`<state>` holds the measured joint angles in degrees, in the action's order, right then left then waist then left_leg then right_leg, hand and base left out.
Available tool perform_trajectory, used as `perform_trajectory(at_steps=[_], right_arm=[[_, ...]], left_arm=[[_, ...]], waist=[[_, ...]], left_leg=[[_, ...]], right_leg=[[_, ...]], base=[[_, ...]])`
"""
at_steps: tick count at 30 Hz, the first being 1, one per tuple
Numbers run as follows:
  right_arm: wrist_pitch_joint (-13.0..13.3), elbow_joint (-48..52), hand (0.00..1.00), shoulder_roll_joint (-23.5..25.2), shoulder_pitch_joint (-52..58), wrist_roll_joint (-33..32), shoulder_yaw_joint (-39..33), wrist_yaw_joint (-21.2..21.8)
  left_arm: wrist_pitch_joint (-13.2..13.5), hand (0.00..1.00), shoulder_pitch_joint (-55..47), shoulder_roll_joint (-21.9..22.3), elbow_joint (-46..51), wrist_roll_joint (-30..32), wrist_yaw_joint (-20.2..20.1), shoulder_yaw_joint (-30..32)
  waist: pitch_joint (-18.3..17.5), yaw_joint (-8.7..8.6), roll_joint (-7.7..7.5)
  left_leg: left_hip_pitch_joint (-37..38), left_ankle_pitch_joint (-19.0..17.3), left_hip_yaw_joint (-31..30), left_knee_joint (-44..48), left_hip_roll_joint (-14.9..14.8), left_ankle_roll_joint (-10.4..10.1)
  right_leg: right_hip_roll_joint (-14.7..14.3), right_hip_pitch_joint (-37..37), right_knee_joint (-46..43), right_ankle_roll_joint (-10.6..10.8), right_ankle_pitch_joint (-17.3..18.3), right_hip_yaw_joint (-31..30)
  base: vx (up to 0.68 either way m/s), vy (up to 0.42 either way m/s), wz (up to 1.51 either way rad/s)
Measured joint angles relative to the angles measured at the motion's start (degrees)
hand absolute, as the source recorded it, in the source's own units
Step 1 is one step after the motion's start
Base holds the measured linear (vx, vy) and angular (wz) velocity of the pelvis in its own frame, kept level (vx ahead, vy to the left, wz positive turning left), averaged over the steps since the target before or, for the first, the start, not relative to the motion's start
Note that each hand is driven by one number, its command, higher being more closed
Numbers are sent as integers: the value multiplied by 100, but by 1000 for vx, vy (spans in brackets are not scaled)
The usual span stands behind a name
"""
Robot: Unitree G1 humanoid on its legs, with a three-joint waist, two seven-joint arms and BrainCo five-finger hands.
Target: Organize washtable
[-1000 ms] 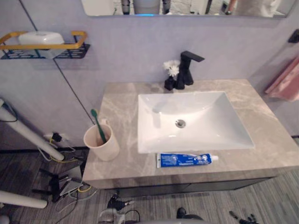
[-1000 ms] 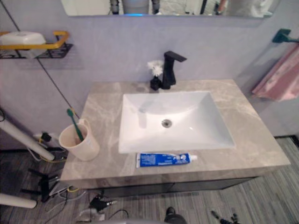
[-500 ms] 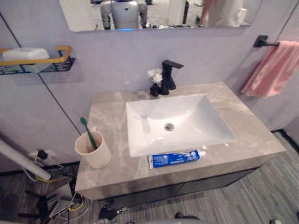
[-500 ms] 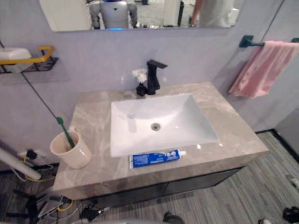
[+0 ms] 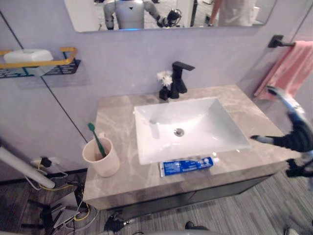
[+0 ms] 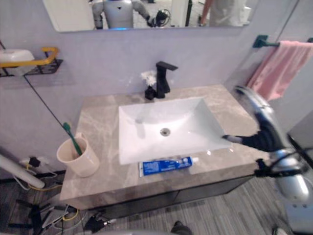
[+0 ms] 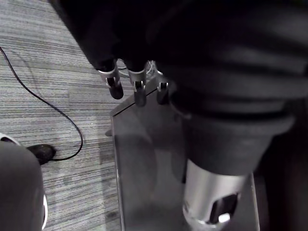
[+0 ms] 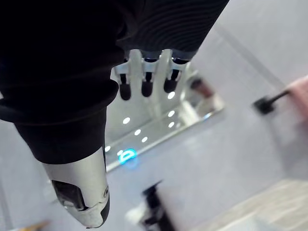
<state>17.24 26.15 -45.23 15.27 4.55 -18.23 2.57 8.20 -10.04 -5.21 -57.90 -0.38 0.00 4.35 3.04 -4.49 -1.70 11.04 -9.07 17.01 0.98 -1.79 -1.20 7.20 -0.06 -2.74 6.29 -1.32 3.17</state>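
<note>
A blue and white toothpaste tube [image 5: 188, 166] lies flat on the grey marble counter [image 5: 117, 122], along the front rim of the white sink [image 5: 188, 127]. A cream cup [image 5: 101, 157] with a green toothbrush [image 5: 97, 139] in it stands at the counter's front left corner. My right hand [image 6: 259, 139] hovers above the counter's right edge, beside the sink, open and holding nothing; its straight fingers [image 8: 144, 77] show in the right wrist view. My left hand [image 7: 114, 82] hangs low over the floor, fingers relaxed and empty.
A black faucet [image 5: 180, 77] and a small white flower [image 5: 165, 81] stand behind the sink. A pink towel [image 5: 288, 66] hangs on a bar at the right wall. A wall shelf [image 5: 39, 61] with a white soap box is at the upper left. A mirror [image 5: 166, 12] hangs above.
My right arm has come up into view at the counter's right edge. The camera has shifted slightly; the cup and the toothpaste stay in place.
</note>
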Motion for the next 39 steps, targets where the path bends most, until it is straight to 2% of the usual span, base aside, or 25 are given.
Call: perform_trajectory(at_steps=[1, 7, 10, 13, 15, 19, 21, 26, 30, 37, 38, 39], right_arm=[[29, -1, 0, -53, -82, -82, 188, 104], [26, -221, 0, -83, -523, -322, 1321, 502], [-13, -304, 0, -85, -523, -399, 1864, 742], [-42, -437, 0, -84, -352, -393, 2104, 912], [-177, -552, 0, -84, -203, -336, 2251, 1055], [-404, -749, 0, -74, 256, -153, 2535, 1430], [-433, -805, 0, -74, 362, -88, 2587, 1496], [-463, -939, 0, 122, 432, 727, 2670, 1431], [-453, -940, 0, 435, 432, 1379, 2656, 1153], [-433, -954, 0, 782, 487, 2023, 2588, 835], [-426, -955, 100, 817, 513, 2104, 2584, 782], [-424, -954, 100, 832, 539, 2156, 2583, 754]], left_arm=[[0, 0, 13, -3, 6, -4, -2, -16], [-1, 0, 69, -109, -11, -1, -63, -274], [4, 0, 198, -181, -100, 6, -131, -490], [-1, 0, 274, -191, -129, 9, -125, -641], [-2, 0, 302, -175, -133, 12, -127, -663], [-17, 0, 420, -159, -276, 14, -132, -896], [-19, 0, 435, -145, -302, 13, -133, -898], [-51, 0, 469, -110, -343, 8, -130, -898], [-53, 0, 493, -98, -344, 8, -124, -899], [-53, 0, 526, -63, -342, 3, -119, -933], [-54, 0, 535, -65, -343, 3, -119, -952], [-54, 0, 540, -66, -342, 0, -118, -971]], waist=[[-25, 53, 11], [-32, 95, -20], [-6, 219, -63], [4, 228, -103], [19, 232, -122], [62, 227, -54], [70, 218, -42], [73, 222, -41], [115, 227, -28], [194, 226, -1], [211, 223, -4], [220, 224, -9]], left_leg=[[-15, 1, -48, 3, -2, 1], [-16, 2, -350, 19, -21, 4], [-47, 4, -452, 56, -2, 7], [-92, 4, -616, 133, -5, 7], [-118, 3, -682, 165, -12, 7], [-136, 4, -736, 199, -19, 5], [-135, 7, -736, 198, -20, 1], [-111, 9, -745, 194, -20, -3], [-106, 9, -752, 194, -19, -3], [-108, 9, -788, 194, -22, -3], [-102, 9, -816, 193, -23, -4], [-95, 8, -832, 192, -24, -5]], right_leg=[[0, 3, 14, 0, 0, 11], [25, 183, 98, 1, 9, 163], [64, 208, 100, 13, 46, 224], [86, 341, 189, 13, 46, 404], [87, 382, 223, 13, 46, 459], [88, 407, 223, 14, 45, 486], [86, 407, 225, 15, 44, 484], [81, 472, 297, 29, 29, 499], [81, 492, 316, 29, 29, 511], [78, 532, 360, 29, 29, 557], [78, 565, 388, 29, 28, 588], [78, 589, 402, 30, 27, 604]], base=[[68, 7, 12], [43, 3, 24], [-16, -10, 16], [-51, -32, 29], [-63, -34, 15], [-55, -27, 5], [-23, -8, -1], [0, 0, 0], [0, 0, 0], [-7, -5, 2], [-20, -21, 10], [-16, -24, 9]])
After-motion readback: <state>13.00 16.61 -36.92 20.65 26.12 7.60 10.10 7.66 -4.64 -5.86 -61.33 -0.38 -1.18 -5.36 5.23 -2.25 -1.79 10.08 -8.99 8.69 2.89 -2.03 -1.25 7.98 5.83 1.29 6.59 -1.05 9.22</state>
